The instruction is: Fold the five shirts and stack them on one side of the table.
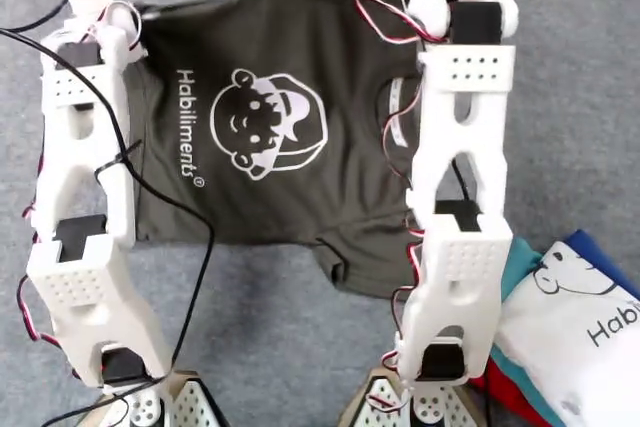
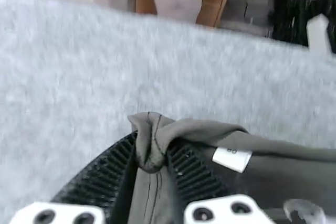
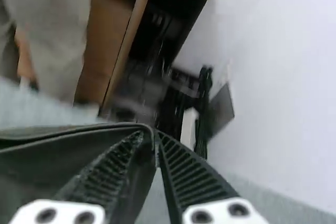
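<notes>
Olive shirt (image 1: 270,127) is spread print-up over the table (image 1: 260,337). The left gripper (image 2: 152,156) and right gripper (image 3: 149,142) each clamp cloth along its far side, held up off the table, likely for a fold. A folded stack (image 1: 570,337) waits near right.

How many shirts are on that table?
5: a dark shirt with its far side held up by both grippers; white shirt, teal shirt, red shirt and blue shirt piled beside one arm; others may hide underneath.

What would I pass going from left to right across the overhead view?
left arm → dark shirt with a cartoon print → right arm → pile of shirts, white one on top
</notes>
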